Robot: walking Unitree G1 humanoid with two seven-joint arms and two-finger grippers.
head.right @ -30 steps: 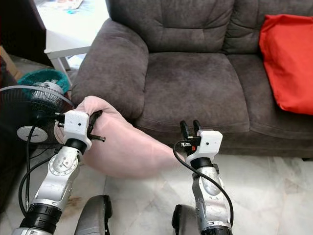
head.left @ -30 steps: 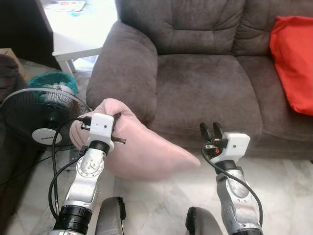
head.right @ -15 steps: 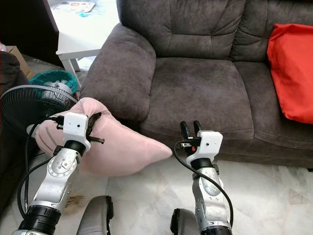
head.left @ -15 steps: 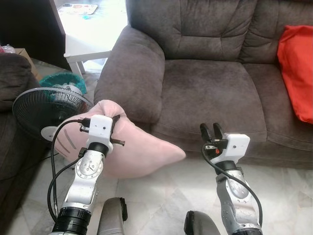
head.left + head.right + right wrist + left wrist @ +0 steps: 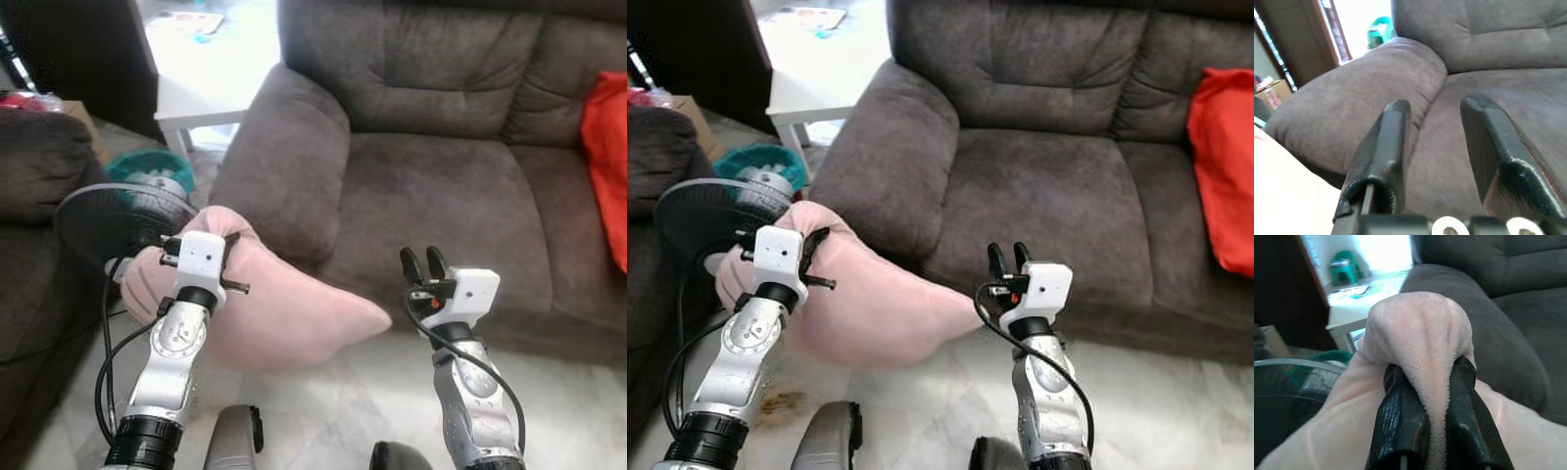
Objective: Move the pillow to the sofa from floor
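Note:
A pale pink pillow (image 5: 284,313) hangs off the floor in front of the dark grey sofa (image 5: 431,186), below its left armrest (image 5: 289,157). My left gripper (image 5: 227,240) is shut on a bunched corner of the pillow (image 5: 1422,342), which bulges out between the two black fingers (image 5: 1400,416). My right gripper (image 5: 422,262) is held up in front of the sofa seat's front edge, open, with nothing between its fingers (image 5: 1386,147).
A black standing fan (image 5: 122,220) is on the floor at my left, beside a dark armchair (image 5: 34,196). A white low table (image 5: 211,69) stands behind the armrest. A red cushion (image 5: 607,137) lies at the sofa's right end. Pale tiled floor (image 5: 549,392) lies before the sofa.
The camera has swung left, so the sofa and red cushion have slid right in view. The pillow stays held in my left gripper. The right gripper has risen slightly, still open and empty.

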